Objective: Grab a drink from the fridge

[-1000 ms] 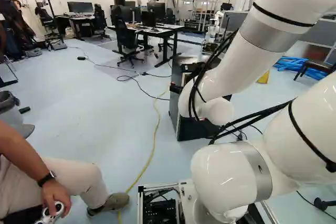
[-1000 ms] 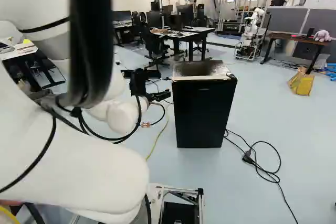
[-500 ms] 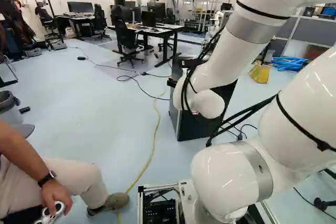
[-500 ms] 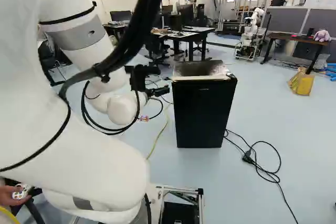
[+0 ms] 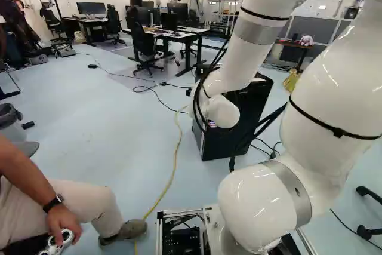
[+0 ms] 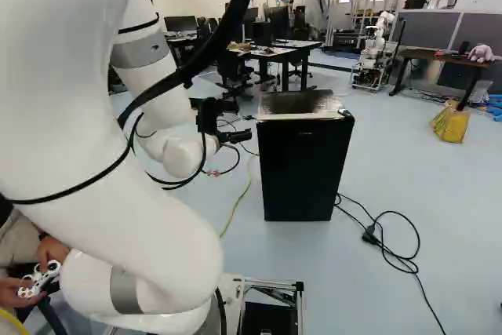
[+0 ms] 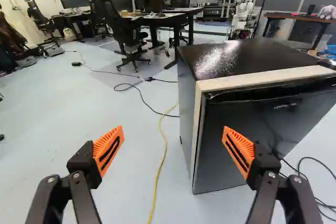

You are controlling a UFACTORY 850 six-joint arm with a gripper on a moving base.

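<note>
A pale, smooth floor [image 7: 63, 124] runs through a workroom, and on it stands a low black fridge [image 6: 302, 174], upright, ahead of the end effector [image 7: 173, 129]. The drink cannot be seen; it is presumably inside, behind the door [image 7: 262, 121], which looks shut. Its weight and firmness cannot be judged. The door looks stiff and glossy, so pads may slide on its face; better to catch its side edge by the pale strip [image 7: 262, 79], on the side nearer the end effector, as the hinge seems to be opposite. A hard tug could shift the fridge. The end effector is spread wide and holds nothing. A yellow cable [image 7: 166, 148] lies beside the fridge, a black cord [image 6: 412, 245] on its other side. Beyond are desks [image 6: 271, 52] and another robot [image 6: 373, 56].
</note>
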